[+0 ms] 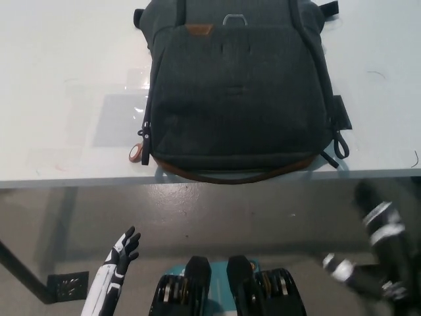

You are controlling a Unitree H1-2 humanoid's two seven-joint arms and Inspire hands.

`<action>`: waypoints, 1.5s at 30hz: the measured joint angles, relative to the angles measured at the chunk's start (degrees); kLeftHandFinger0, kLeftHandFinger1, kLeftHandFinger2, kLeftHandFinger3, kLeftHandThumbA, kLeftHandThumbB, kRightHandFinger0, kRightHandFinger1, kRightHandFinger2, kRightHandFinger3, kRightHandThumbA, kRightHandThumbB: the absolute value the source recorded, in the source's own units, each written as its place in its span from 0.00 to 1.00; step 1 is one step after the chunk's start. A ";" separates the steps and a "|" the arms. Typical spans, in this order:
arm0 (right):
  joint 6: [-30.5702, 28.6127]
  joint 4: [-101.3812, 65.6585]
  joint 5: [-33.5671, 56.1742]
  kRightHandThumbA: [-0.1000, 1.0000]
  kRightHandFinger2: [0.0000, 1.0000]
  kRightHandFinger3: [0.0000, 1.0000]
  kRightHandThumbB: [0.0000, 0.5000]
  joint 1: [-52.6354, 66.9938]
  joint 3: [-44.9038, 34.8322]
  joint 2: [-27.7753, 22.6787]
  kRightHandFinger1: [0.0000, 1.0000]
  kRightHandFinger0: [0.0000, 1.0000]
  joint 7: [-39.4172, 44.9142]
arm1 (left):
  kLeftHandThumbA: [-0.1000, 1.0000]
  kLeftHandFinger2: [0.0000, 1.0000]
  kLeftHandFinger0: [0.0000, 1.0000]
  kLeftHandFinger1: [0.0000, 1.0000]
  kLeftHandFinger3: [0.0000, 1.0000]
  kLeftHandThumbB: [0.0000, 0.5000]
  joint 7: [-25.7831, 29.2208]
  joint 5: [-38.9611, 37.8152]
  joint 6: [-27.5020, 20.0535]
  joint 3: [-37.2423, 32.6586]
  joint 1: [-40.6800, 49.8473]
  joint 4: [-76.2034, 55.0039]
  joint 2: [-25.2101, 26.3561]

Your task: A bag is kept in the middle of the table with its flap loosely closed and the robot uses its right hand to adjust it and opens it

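A dark grey bag (240, 92) lies flat on the white table (66, 99), its brown-trimmed bottom edge hanging slightly over the table's front edge. Its flap (237, 29) lies closed at the far end, with a metal clasp and a brown leather patch near it. My black right hand (378, 214) is low at the right, below the table edge and blurred, clear of the bag. My white left hand (123, 253) rests at the lower left under the table level, fingers apart and holding nothing.
A zipper pull with a round tag (137, 153) hangs at the bag's left front corner. Straps (339, 131) trail at the bag's right side. A clear plastic sheet (122, 115) lies on the table left of the bag. A dark plate at the foot of a table leg shows below.
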 measured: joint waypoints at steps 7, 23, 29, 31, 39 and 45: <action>6.29 -3.31 3.39 1.00 1.00 1.00 0.92 -15.12 -5.44 -4.97 1.00 1.00 -0.03 | 1.00 1.00 1.00 1.00 1.00 0.25 -0.01 0.01 -0.47 -0.03 0.03 0.00 -0.03; 20.51 22.34 17.92 1.00 1.00 1.00 0.75 -39.91 -7.65 -6.02 1.00 1.00 4.68 | 1.00 1.00 1.00 1.00 1.00 0.31 -0.02 0.37 -1.17 -0.02 -0.38 0.01 0.00; 23.53 34.12 23.73 1.00 1.00 1.00 0.81 -45.63 -8.96 -5.05 1.00 1.00 8.56 | 1.00 1.00 1.00 1.00 1.00 0.30 -0.02 0.57 -1.38 -0.02 -0.49 0.02 0.04; 24.34 37.59 24.92 1.00 1.00 1.00 0.83 -46.74 -8.98 -4.53 1.00 1.00 9.68 | 1.00 1.00 1.00 1.00 1.00 0.30 -0.02 0.72 -1.42 -0.02 -0.67 0.03 0.04; 24.57 47.40 27.21 1.00 1.00 1.00 0.80 -50.12 -9.30 -3.17 1.00 1.00 13.23 | 1.00 1.00 1.00 1.00 1.00 0.34 -0.04 1.33 -1.47 -0.05 -1.21 0.08 0.08; 24.59 50.44 29.08 1.00 1.00 1.00 0.83 -50.26 -10.14 -2.84 1.00 1.00 16.65 | 1.00 1.00 1.00 1.00 1.00 0.37 -0.12 1.67 -1.46 -0.06 -1.67 0.08 0.13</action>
